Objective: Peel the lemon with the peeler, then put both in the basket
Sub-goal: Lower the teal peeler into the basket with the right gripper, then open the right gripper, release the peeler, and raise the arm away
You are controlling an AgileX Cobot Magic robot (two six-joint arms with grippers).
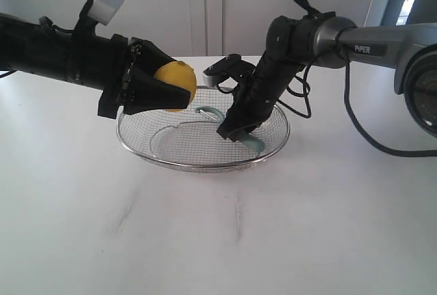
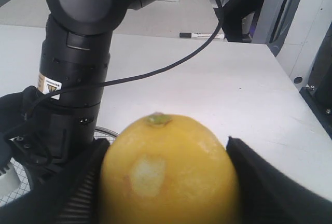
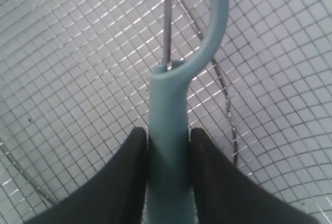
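My left gripper point(image 1: 179, 89) is shut on the yellow lemon point(image 1: 175, 85), held in the air over the left rim of the wire basket point(image 1: 136, 146). Up close the lemon point(image 2: 168, 169) shows a pale patch of shine and fills the space between the black fingers point(image 2: 264, 187). My right gripper point(image 1: 235, 131) reaches down into the basket and is still part open around the pale teal peeler point(image 1: 254, 143). In the right wrist view the peeler handle point(image 3: 170, 146) sits between the two black fingers point(image 3: 127, 177), its curved head just above the basket mesh point(image 3: 78, 68).
The basket stands mid-table on a white tabletop point(image 1: 218, 233). A black cable point(image 1: 355, 124) trails from the right arm onto the table at the right. A marker pen point(image 2: 201, 36) lies far across the table.
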